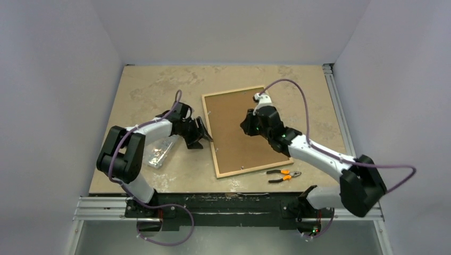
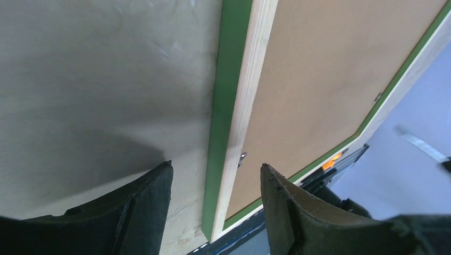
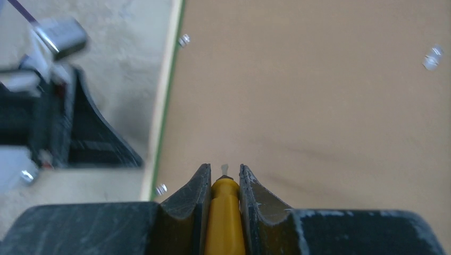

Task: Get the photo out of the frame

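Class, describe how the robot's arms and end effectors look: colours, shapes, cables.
The left arm and right arm have white links between bulky black joints, with a thin purple cable looping along each. The left end effector and right end effector each carry two dark, wedge-shaped fingers with scuffed edges. Small green lights glow near the right wrist.

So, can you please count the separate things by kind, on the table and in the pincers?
Picture frame, back side up: 1
Pliers: 1
Clear plastic box: 1
Yellow-handled tool, held in the right pincer: 1
Total: 4
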Robot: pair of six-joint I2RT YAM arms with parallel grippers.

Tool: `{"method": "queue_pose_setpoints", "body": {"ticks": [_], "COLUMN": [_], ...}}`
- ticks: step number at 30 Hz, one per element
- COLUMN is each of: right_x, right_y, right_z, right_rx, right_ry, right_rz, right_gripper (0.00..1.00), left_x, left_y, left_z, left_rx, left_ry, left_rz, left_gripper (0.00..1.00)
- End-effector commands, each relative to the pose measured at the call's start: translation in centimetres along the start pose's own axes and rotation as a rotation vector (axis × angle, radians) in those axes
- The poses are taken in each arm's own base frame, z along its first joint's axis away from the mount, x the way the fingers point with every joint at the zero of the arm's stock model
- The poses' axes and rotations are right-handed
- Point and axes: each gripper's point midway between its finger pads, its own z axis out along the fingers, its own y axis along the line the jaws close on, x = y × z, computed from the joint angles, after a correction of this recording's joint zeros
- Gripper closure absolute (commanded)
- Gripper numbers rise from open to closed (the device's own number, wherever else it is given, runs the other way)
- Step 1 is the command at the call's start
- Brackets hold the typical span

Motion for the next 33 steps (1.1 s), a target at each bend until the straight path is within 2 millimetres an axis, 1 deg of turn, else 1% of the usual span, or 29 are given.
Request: {"method": "queue_pose_setpoints", "body": {"ticks": [1,3,7,9,12,16,19,22,26,28,30,33], "right_x": [-5.7,-5.2,-3.5,-2.9,-1.4,0.2,1.4,1.9,2.3,2.6,3.1,4.3], "right_y": [5.3,6.6,8.4,9.3,10.3,10.4,10.0,10.0,11.1,11.6,11.5,11.3], "right_z": [3.3,4.6,6.4,6.7,6.6,6.0,5.7,5.7,5.9,6.0,6.1,6.3], "right_rx": [-0.145,-0.169,-0.192,-0.2,-0.221,-0.214,-0.213,-0.214,-0.25,-0.253,-0.23,-0.199], "right_ry": [-0.081,-0.052,0.0,0.017,0.047,0.063,0.074,0.085,0.096,0.101,0.112,0.147], "right_rz": [0.008,-0.01,-0.064,-0.082,-0.079,-0.066,-0.049,-0.048,-0.058,-0.074,-0.093,-0.133], "right_gripper": [1.0,1.0,1.0,1.0,1.0,1.0,1.0,1.0,1.0,1.0,1.0,1.0], "left_x": [1.6,2.4,2.6,2.3,1.6,0.7,0.1,-0.3,-0.4,-0.4,-0.5,-0.4], "left_y": [-2.9,-2.5,-1.5,-1.2,-1.3,-1.6,-1.4,-1.2,-0.8,-0.1,0.6,1.4], "left_z": [1.2,1.6,2.0,2.0,1.9,1.7,1.9,2.5,3.5,3.8,3.9,4.1], "left_rx": [0.11,0.079,0.062,0.039,0.029,0.032,0.03,0.017,-0.005,-0.031,-0.063,-0.095], "left_ry": [0.007,0.013,-0.023,-0.033,-0.059,-0.086,-0.086,-0.067,-0.042,-0.042,-0.043,-0.041], "left_rz": [0.082,0.105,0.082,0.082,0.085,0.058,0.018,-0.012,-0.029,-0.034,-0.034,-0.043], "left_gripper": [0.4,0.42,0.5,0.52,0.54,0.53,0.45,0.44,0.49,0.52,0.55,0.63]}}
